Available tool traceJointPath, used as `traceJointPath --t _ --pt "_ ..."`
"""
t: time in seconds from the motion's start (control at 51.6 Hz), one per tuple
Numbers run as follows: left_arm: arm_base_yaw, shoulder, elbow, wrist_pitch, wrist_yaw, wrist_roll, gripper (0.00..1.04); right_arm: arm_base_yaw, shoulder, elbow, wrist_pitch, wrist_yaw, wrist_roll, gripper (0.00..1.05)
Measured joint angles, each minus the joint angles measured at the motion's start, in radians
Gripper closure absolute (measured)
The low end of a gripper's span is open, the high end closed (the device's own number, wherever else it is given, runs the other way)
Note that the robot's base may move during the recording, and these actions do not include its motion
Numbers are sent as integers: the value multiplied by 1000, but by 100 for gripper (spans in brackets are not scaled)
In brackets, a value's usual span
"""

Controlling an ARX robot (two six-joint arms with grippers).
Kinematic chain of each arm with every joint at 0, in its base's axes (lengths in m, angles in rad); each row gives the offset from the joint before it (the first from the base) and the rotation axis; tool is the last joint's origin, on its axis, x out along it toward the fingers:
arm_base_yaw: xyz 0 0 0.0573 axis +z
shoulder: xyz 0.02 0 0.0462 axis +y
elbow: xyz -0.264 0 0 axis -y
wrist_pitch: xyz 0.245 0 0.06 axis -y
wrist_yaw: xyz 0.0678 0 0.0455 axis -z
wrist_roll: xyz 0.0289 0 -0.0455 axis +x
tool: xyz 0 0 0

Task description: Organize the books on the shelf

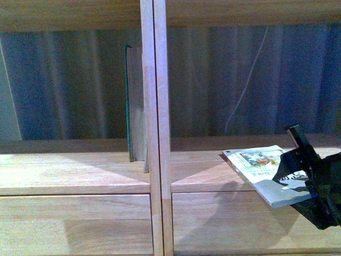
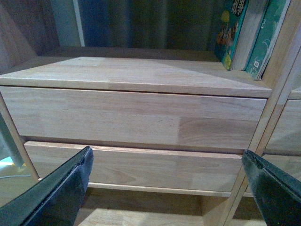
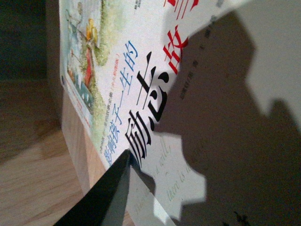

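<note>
In my right hand (image 1: 293,173), clamped tight, the white paperback (image 1: 256,165) lies tilted over the shelf (image 1: 74,173) board. Well to that hand's left the teal book (image 1: 136,106) stands upright against the divider (image 1: 157,106). My left hand (image 2: 167,157) gapes before the drawer fronts (image 2: 131,115).

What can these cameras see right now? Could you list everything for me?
shelf: one, light brown wood, fills the front view, upright divider in its middle
drawer fronts: two in view, light brown, below the left compartment
upright books: two, teal covers, left compartment, standing against the divider
white paperback: one, white with a picture and dark and red lettering, held tilted in front of the right compartment
cable: one, white, hanging behind the right compartment
backdrop: blue-grey, folded like a curtain, behind the shelf
left gripper: black, open, facing the drawer fronts
right gripper: black, shut on the white paperback
</note>
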Motion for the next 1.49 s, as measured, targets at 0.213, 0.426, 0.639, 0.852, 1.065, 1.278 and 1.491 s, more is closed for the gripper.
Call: traceJointPath --t 0.213,0.426,0.639,0.852,1.065,1.278,1.491 --pt "0 0 0 0 0 0 7 -11 -70 -25 3 -24 -31 97" --pt "0 0 0 0 0 0 7 -46 -170 -77 -11 -67 -77 97" --pt "0 0 0 0 0 0 7 -107 -332 -112 -39 -171 -143 97" --pt "0 0 0 0 0 0 7 -164 -482 -111 -68 -299 -218 97" --pt "0 0 0 0 0 0 7 -197 -576 -71 -78 -393 -264 97" --pt "0 0 0 0 0 0 7 -196 -678 -55 -99 -478 -309 97" --pt "85 149 12 208 163 -212 7 -153 -749 -58 -98 -502 -333 97"
